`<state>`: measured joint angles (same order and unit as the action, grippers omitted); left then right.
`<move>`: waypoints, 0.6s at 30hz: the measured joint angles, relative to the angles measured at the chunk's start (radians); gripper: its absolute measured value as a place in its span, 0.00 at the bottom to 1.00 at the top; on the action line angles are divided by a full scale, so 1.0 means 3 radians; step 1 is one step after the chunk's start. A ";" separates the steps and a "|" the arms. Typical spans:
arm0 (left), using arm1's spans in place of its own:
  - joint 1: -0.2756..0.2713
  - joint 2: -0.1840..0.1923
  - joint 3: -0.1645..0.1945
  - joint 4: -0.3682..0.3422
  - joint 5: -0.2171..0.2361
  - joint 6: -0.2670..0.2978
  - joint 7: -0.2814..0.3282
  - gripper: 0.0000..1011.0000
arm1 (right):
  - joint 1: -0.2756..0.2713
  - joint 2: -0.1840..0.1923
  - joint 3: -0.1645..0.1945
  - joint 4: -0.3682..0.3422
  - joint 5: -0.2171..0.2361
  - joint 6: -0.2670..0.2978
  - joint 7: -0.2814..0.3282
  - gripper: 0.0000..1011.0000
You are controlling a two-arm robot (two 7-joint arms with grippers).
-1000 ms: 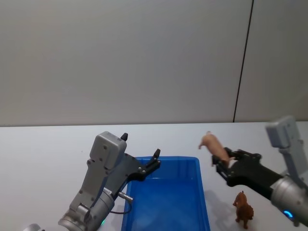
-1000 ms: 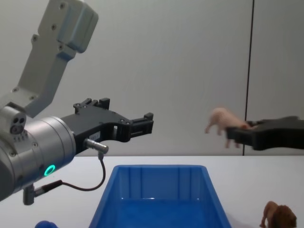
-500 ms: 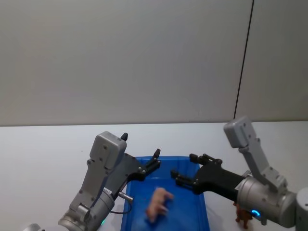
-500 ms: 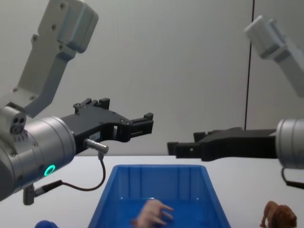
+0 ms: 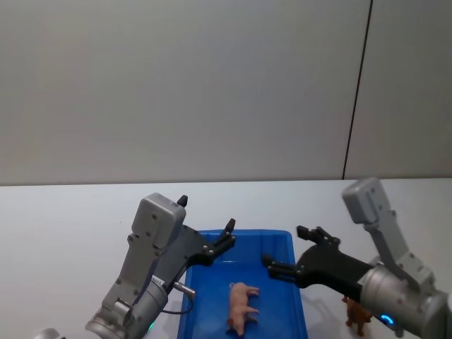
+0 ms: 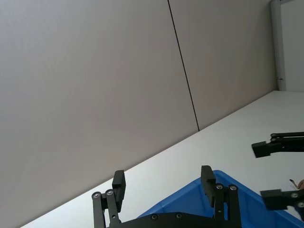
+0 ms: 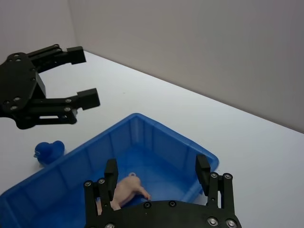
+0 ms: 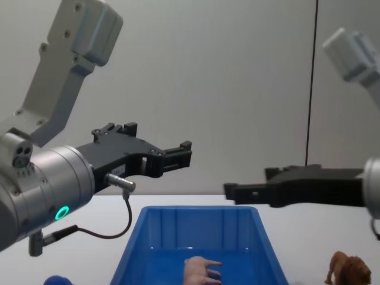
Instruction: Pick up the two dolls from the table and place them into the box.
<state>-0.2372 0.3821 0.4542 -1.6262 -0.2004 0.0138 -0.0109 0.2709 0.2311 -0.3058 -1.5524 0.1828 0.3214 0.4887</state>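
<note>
A pale pink pig doll (image 5: 242, 307) lies on its side inside the blue box (image 5: 244, 232), seen too in the right wrist view as the pig (image 7: 124, 190) and in the chest view as the pig (image 8: 200, 270). My right gripper (image 5: 286, 251) hangs open and holds nothing above the box's right rim. A brown lion doll (image 5: 358, 314) stands on the white table (image 5: 63, 226) to the right of the box. A rounded blue doll (image 7: 47, 151) sits on the table left of the box. My left gripper (image 5: 206, 213) hovers open above the box's rear left corner.
The box (image 8: 199, 209) stands on the table in front of me, between both arms. A grey wall with one dark vertical seam (image 5: 357, 92) rises behind the table. White tabletop extends to the left and right of the box.
My right gripper carried the pig left over the box, opened and let it drop; the pig now rests on the box floor. The right gripper has shifted slightly right. The left arm held still.
</note>
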 joint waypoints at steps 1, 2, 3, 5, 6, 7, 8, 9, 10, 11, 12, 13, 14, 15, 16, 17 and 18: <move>0.0000 0.0000 0.0000 0.0000 0.0000 0.0000 0.0000 0.99 | -0.0045 0.0034 0.0016 -0.0040 0.0027 -0.0019 -0.0041 0.99; 0.0000 0.0000 0.0000 0.0000 0.0000 0.0000 0.0000 0.99 | -0.0058 0.0044 0.0021 -0.0053 0.0035 -0.0024 -0.0061 0.99; 0.0000 0.0000 0.0000 0.0000 0.0000 0.0000 0.0000 0.99 | -0.0088 0.0064 0.0031 -0.0078 0.0052 -0.0035 -0.0090 0.99; 0.0000 0.0000 0.0000 0.0000 0.0000 0.0000 0.0000 0.99 | -0.0168 0.0117 0.0053 -0.0148 0.0090 -0.0058 -0.0153 0.99; 0.0000 0.0000 0.0000 0.0000 0.0000 0.0000 0.0000 0.99 | -0.0219 0.0150 0.0066 -0.0189 0.0123 -0.0075 -0.0203 0.99; 0.0000 0.0000 0.0000 0.0000 0.0000 0.0000 0.0000 0.99 | -0.0219 0.0150 0.0066 -0.0189 0.0123 -0.0075 -0.0203 0.99; 0.0000 0.0000 0.0000 0.0000 0.0000 0.0000 0.0000 0.99 | -0.0270 0.0181 0.0078 -0.0231 0.0149 -0.0088 -0.0244 0.99; 0.0000 0.0000 0.0000 0.0000 0.0000 0.0000 0.0000 0.99 | -0.0304 0.0202 0.0085 -0.0253 0.0162 -0.0095 -0.0264 0.99; 0.0000 0.0000 0.0000 0.0000 0.0000 0.0000 0.0000 0.99 | -0.0355 0.0233 0.0096 -0.0303 0.0194 -0.0107 -0.0313 0.99; 0.0000 0.0000 0.0000 0.0000 0.0000 0.0000 0.0000 0.99 | -0.0382 0.0249 0.0102 -0.0324 0.0207 -0.0111 -0.0326 0.99; 0.0000 0.0000 0.0000 0.0000 0.0000 0.0000 0.0000 0.99 | -0.0406 0.0263 0.0107 -0.0344 0.0220 -0.0116 -0.0355 0.99; 0.0000 0.0000 0.0000 0.0000 0.0000 0.0000 0.0000 0.99 | -0.0464 0.0297 0.0119 -0.0390 0.0246 -0.0122 -0.0392 0.99; 0.0000 0.0000 0.0000 0.0000 0.0000 0.0000 0.0000 0.99 | -0.0488 0.0312 0.0124 -0.0410 0.0262 -0.0126 -0.0415 0.99; 0.0000 0.0000 0.0000 0.0000 0.0000 0.0000 0.0000 0.99 | -0.0512 0.0325 0.0129 -0.0428 0.0270 -0.0128 -0.0427 0.99; 0.0000 0.0000 0.0000 0.0000 0.0000 0.0000 0.0000 0.99 | -0.0558 0.0352 0.0137 -0.0461 0.0294 -0.0133 -0.0469 0.99; 0.0000 0.0000 0.0000 0.0000 0.0000 0.0000 0.0000 0.99 | -0.0586 0.0367 0.0142 -0.0476 0.0304 -0.0134 -0.0487 0.99; 0.0000 0.0000 0.0000 0.0000 0.0000 0.0000 0.0000 0.99 | -0.0606 0.0378 0.0146 -0.0498 0.0313 -0.0135 -0.0504 0.99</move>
<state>-0.2372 0.3821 0.4542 -1.6262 -0.2004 0.0138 -0.0109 0.0892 0.3444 -0.2620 -1.7017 0.2767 0.2809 0.3376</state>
